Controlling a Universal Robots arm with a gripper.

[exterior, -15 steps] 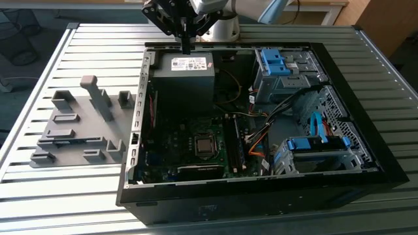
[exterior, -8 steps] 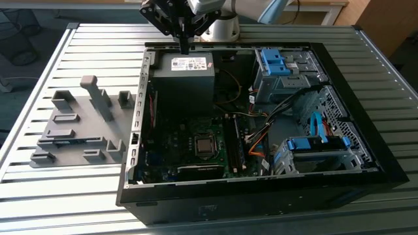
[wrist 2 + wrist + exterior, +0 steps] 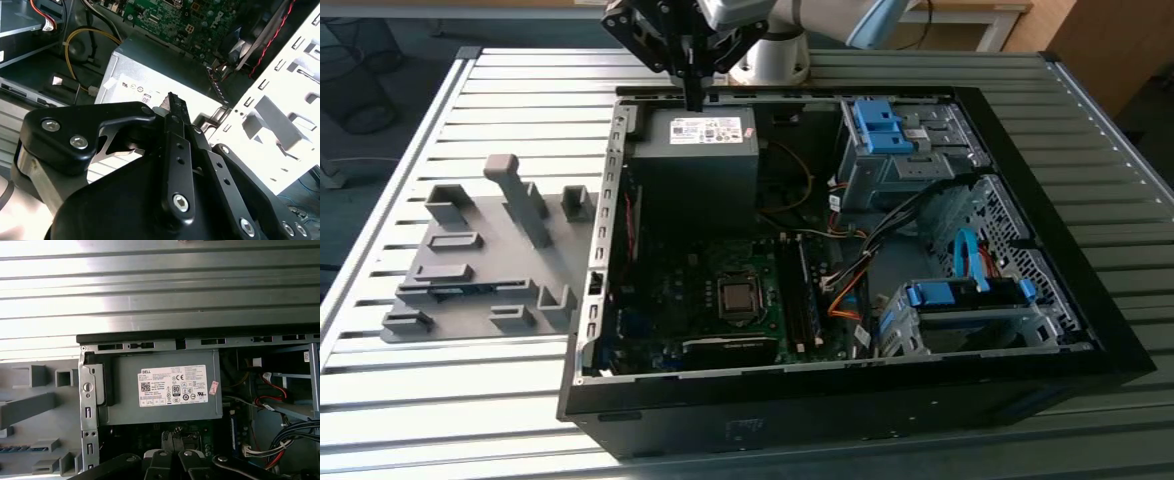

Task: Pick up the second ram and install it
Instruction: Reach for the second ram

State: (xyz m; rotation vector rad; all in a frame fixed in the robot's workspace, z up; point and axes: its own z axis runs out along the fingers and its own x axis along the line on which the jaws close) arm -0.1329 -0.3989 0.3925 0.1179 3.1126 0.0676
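The black two-fingered pincer (image 3: 695, 96) hangs at the rear edge of the open black computer case (image 3: 854, 425), its slim fingers (image 3: 175, 145) pressed together with nothing visible between them. Directly beneath its tips sits the dark grey power-supply box with a white label (image 3: 694, 165). The green motherboard (image 3: 720, 300) lies beyond that box, further from the pincer. The second ram (image 3: 458, 291), a thin dark strip with small chips, is well apart from the pincer, off towards the exterior view's left. It stands on its long edge in a slot of the pale grey plastic holder tray (image 3: 494, 225), outside the case on the ribbed metal table (image 3: 454, 400). In the first wrist view the stick (image 3: 15, 448) shows at the tray's edge, untouched.
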